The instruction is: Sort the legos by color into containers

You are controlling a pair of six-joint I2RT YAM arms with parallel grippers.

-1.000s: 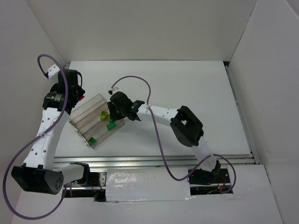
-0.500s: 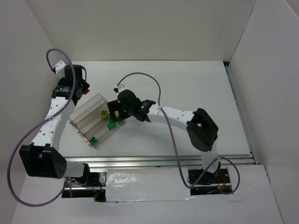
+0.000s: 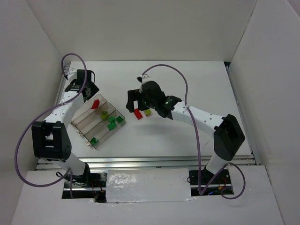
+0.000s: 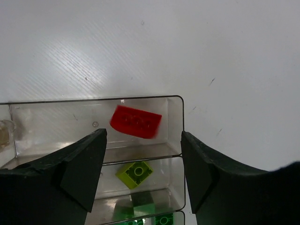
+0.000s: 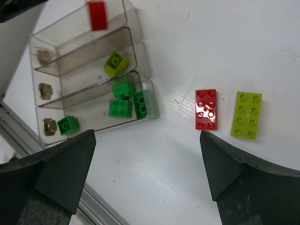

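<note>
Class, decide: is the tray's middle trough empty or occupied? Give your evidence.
Occupied: a single yellow-green brick lies inside the middle trough.

Dim, even light fills all three views, and the white counter (image 3: 187, 84) and walls come out greyish. Shadows are faint and soft-edged, no more than a pale grey patch under the right arm (image 3: 197, 115). From the left wrist, a streaky sheen crosses the counter. The red brick (image 4: 136, 122) in the clear tray (image 4: 182, 126) is smeared, while the yellow-green brick (image 4: 135, 172) is sharp. The left claw (image 4: 143, 140) and right claw (image 5: 147, 136) show fingers (image 4: 79, 164) as dark, underexposed masses with little detail.
</note>
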